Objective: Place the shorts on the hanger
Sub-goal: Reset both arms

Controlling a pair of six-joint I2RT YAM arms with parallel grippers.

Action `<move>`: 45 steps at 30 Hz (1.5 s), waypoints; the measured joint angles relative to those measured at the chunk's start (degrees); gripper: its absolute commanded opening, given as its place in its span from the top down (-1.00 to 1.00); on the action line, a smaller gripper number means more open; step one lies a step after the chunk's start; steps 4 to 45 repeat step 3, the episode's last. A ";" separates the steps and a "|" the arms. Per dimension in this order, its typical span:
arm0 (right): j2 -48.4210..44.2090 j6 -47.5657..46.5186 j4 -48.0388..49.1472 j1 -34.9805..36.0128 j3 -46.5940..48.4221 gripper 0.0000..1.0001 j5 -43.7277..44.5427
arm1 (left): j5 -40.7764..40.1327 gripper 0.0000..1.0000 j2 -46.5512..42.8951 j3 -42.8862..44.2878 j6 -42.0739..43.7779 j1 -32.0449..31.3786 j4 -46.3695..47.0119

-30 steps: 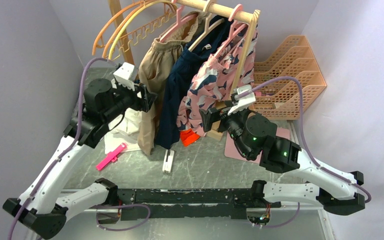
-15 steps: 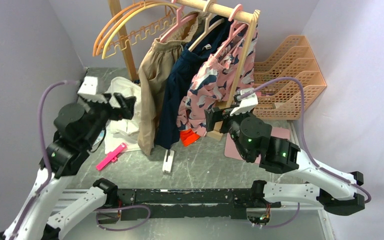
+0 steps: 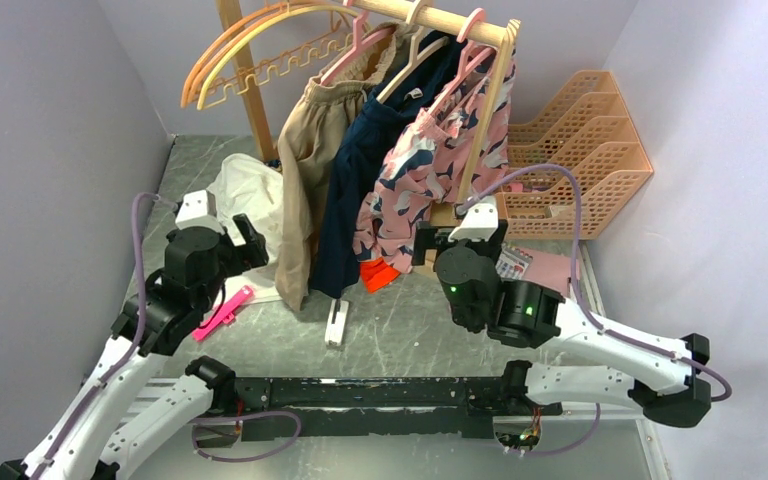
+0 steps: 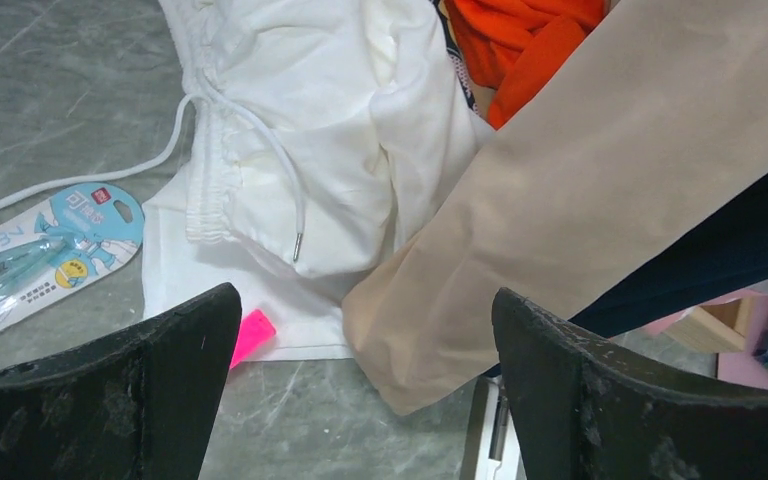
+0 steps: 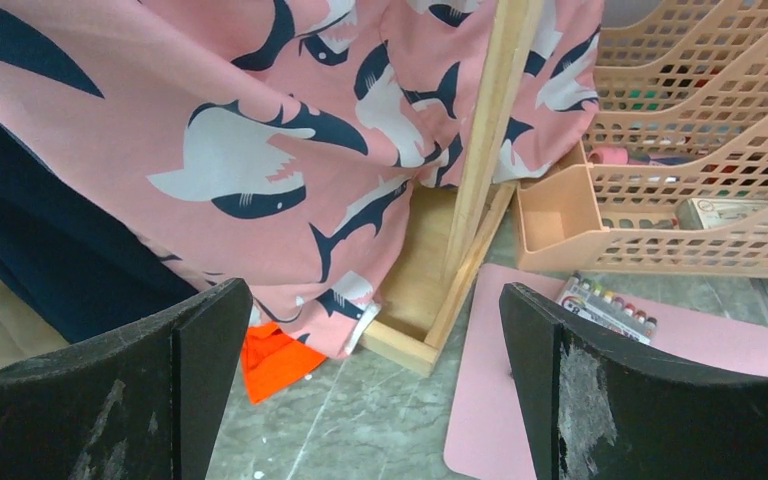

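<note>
Shorts: the tan pair is draped over the pink hanger, which hooks on the wooden rail toward the far edge of the table. One leg hangs low, close to the tabletop.
Left gripper: jaws spread wide, nothing between them. It faces the tan leg from the left-edge side, near it but apart.
Right gripper: jaws wide apart and empty. It points at the shark-print garment and the rack's post, touching neither.
Beside the shorts: a navy garment hangs just to their right on the same rail.
Below the left gripper: a crumpled white garment lies on the table, with a pink marker at its near side.
Step in hand: the hanging itself looks finished, and this reads as the let-go stage.
Next move: probably only drawing both arms toward the near edge, keeping the fingers from snagging the low tan hem or swinging the hanger.
</note>
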 measured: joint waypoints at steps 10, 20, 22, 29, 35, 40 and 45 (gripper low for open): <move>-0.66 -1.27 1.09 -0.07 -0.66 -1.00 0.61 | -0.28 -0.98 -0.20 -1.07 0.46 0.00 0.31; -0.66 -1.27 1.09 -0.07 -0.66 -1.00 0.61 | -0.28 -0.98 -0.20 -1.07 0.46 0.00 0.31; -0.66 -1.27 1.09 -0.07 -0.66 -1.00 0.61 | -0.28 -0.98 -0.20 -1.07 0.46 0.00 0.31; -0.66 -1.27 1.09 -0.07 -0.66 -1.00 0.61 | -0.28 -0.98 -0.20 -1.07 0.46 0.00 0.31; -0.66 -1.27 1.09 -0.07 -0.66 -1.00 0.61 | -0.28 -0.98 -0.20 -1.07 0.46 0.00 0.31; -0.66 -1.27 1.09 -0.07 -0.66 -1.00 0.61 | -0.28 -0.98 -0.20 -1.07 0.46 0.00 0.31; -0.66 -1.27 1.09 -0.07 -0.66 -1.00 0.61 | -0.28 -0.98 -0.20 -1.07 0.46 0.00 0.31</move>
